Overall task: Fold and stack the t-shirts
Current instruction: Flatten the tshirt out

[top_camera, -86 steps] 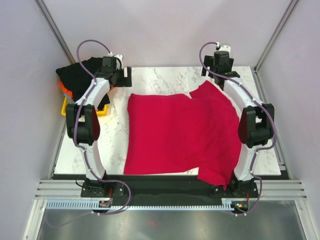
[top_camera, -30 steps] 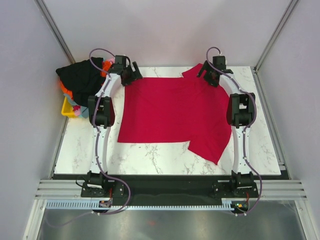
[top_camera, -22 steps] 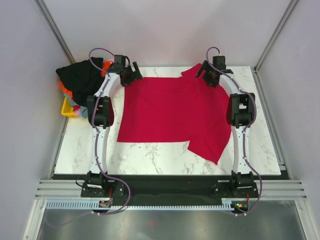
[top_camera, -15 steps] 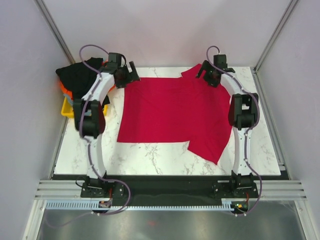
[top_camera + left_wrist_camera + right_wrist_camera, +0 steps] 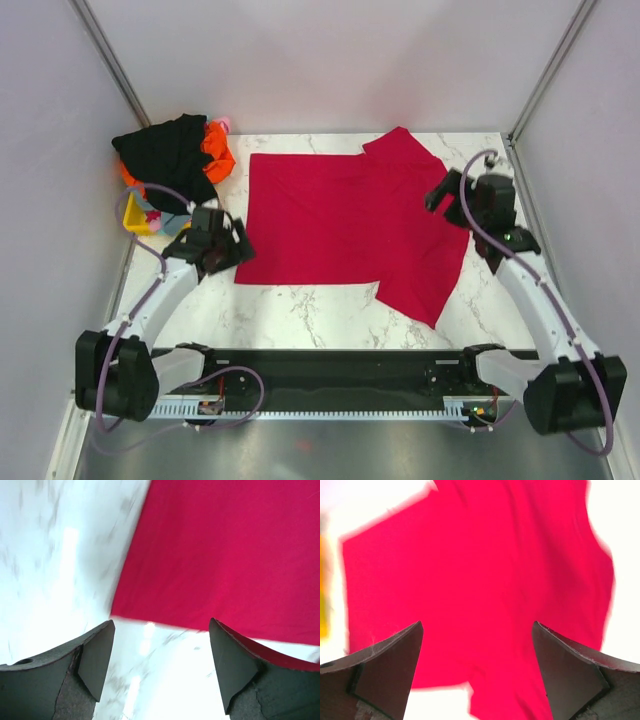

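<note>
A red shirt (image 5: 340, 220) is spread flat on the middle of the table (image 5: 300, 310). On its right side, one sleeve is pointed toward the far edge and the other toward the near edge. The left claw (image 5: 232, 245) is positioned at the shirt's near-left corner. In the left wrist view its fingers (image 5: 97, 655) are seen parted with nothing between them, and the corner of the cloth and bare marble are seen beneath. The right claw (image 5: 437, 196) is positioned by the shirt's right edge and is likewise released. In the blurred right wrist view the red cloth is seen below the parted fingers (image 5: 390, 665); whether it is touched cannot be told. At the far-left corner a black shirt (image 5: 165, 150) is heaped with an orange shirt (image 5: 217, 152), and a yellow bin (image 5: 138, 222) is seen at the heap's near side.
</note>
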Controlling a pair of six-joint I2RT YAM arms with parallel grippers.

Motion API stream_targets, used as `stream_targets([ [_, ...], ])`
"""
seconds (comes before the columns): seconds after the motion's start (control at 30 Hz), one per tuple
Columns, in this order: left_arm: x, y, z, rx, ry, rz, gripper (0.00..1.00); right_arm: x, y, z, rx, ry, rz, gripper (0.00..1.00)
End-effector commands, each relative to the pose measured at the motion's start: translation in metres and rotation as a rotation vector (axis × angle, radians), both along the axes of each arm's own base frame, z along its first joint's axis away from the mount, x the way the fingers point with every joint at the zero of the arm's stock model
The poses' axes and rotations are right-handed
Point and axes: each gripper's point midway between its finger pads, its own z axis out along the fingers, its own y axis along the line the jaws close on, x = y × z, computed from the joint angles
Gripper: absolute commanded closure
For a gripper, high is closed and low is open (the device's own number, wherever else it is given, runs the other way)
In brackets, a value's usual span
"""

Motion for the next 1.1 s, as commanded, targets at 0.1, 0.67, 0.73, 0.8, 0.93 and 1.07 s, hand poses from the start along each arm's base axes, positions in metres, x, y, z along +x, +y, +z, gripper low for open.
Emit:
stream_targets([
  [0.1,-0.036,0.011,-0.034,-0.07,-0.01,0.172,0.18,-0.094,0.006,-0.062,0.087,0.121,0.034,0.02],
  [0.67,-0.031,0.021,-0.076,-0.034,0.027,0.249,0.34,-0.127,0.007,-0.088,0.089,0.209,0.051,0.02],
  [0.73,-0.028,0.019,-0.076,-0.037,0.034,0.237,0.39,-0.127,0.005,-0.089,0.087,0.215,0.043,0.02],
  [0.8,-0.026,0.02,-0.079,-0.025,0.047,0.238,0.41,-0.127,0.003,-0.09,0.084,0.216,0.028,0.02],
  [0.93,-0.023,0.019,-0.083,-0.018,0.069,0.233,0.58,-0.13,0.002,-0.098,0.087,0.253,0.012,0.02],
  [1.07,-0.02,0.019,-0.085,-0.008,0.082,0.233,0.66,-0.14,-0.004,-0.106,0.073,0.302,-0.021,0.02],
])
